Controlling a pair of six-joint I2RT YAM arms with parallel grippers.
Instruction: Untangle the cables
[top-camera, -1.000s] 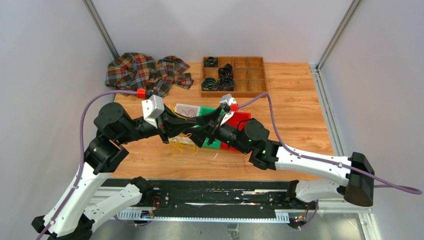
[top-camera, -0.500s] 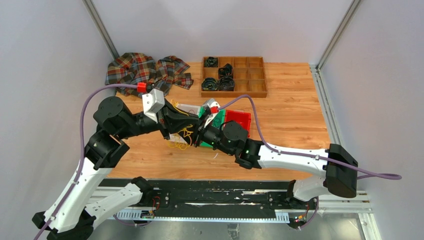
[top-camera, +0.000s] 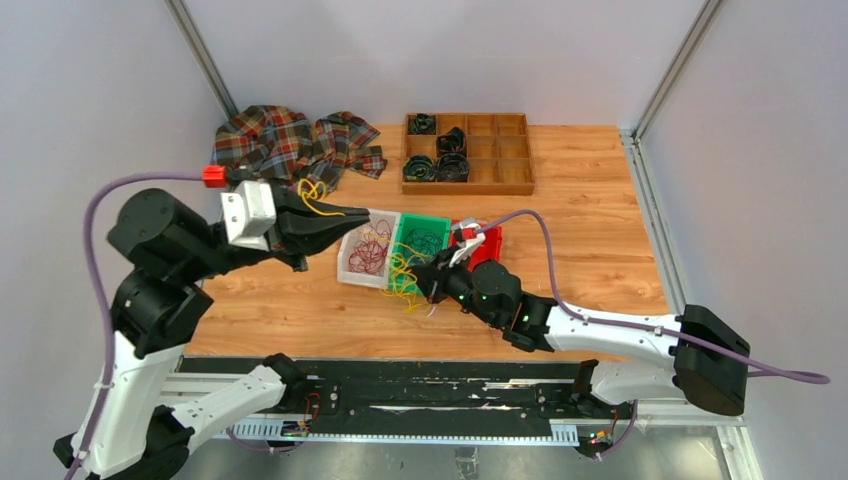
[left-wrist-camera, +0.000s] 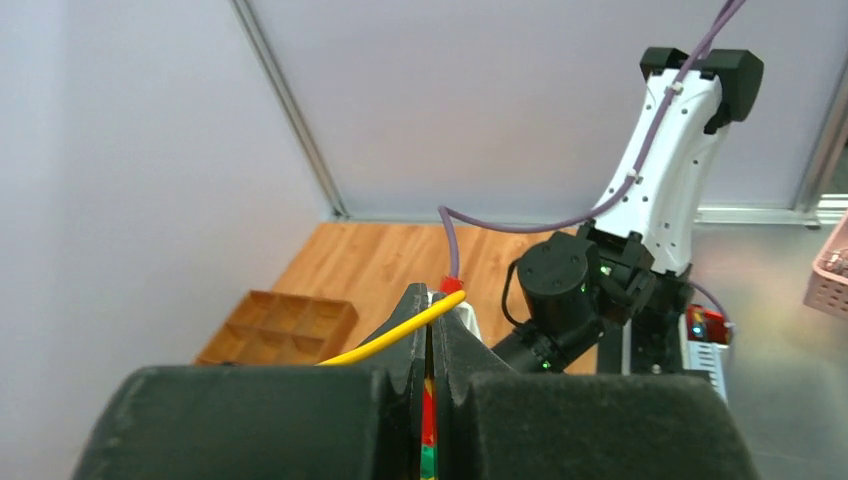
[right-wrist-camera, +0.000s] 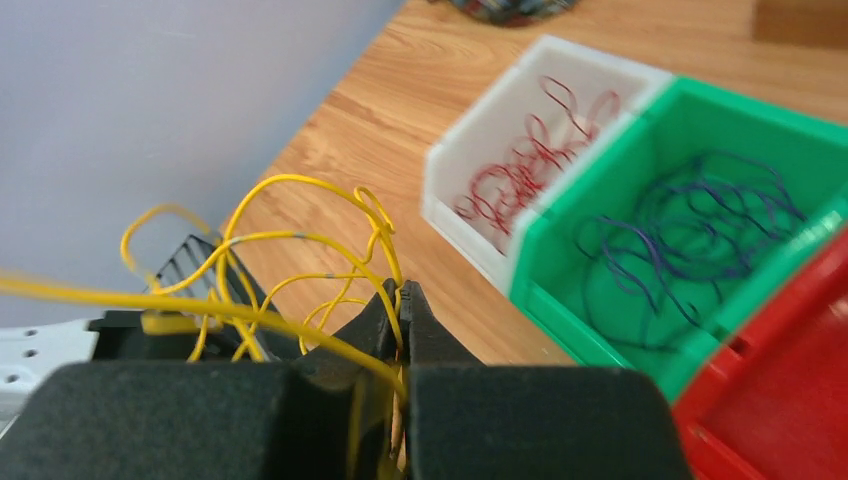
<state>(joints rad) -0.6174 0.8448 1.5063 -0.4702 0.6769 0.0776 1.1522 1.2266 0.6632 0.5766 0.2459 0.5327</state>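
A tangle of yellow cables (top-camera: 400, 275) hangs at the front edge of the bins, and my right gripper (top-camera: 420, 277) is shut on its strands (right-wrist-camera: 290, 240); the right wrist view shows my right gripper (right-wrist-camera: 402, 297) pinching them at the tips. My left gripper (top-camera: 357, 212) is raised left of the bins, shut on a single yellow cable (left-wrist-camera: 385, 340) that crosses its closed tips in the view from my left gripper (left-wrist-camera: 430, 305). Yellow loops (top-camera: 312, 190) stick up behind its fingers. Red cables (right-wrist-camera: 515, 170) lie in the white bin (top-camera: 350, 272). Purple-blue cables (right-wrist-camera: 690, 220) lie in the green bin (top-camera: 437, 217).
A red bin (top-camera: 490, 240) stands right of the green one. At the back are a wooden compartment tray (top-camera: 500, 155) with black coils and a crumpled plaid cloth (top-camera: 285, 140). The lilac hoses arc over both arms.
My right gripper swung slightly right and down, then closed on the yellow tangle. My left arm pulled back up and to the left with its yellow cable, uncovering the bins.
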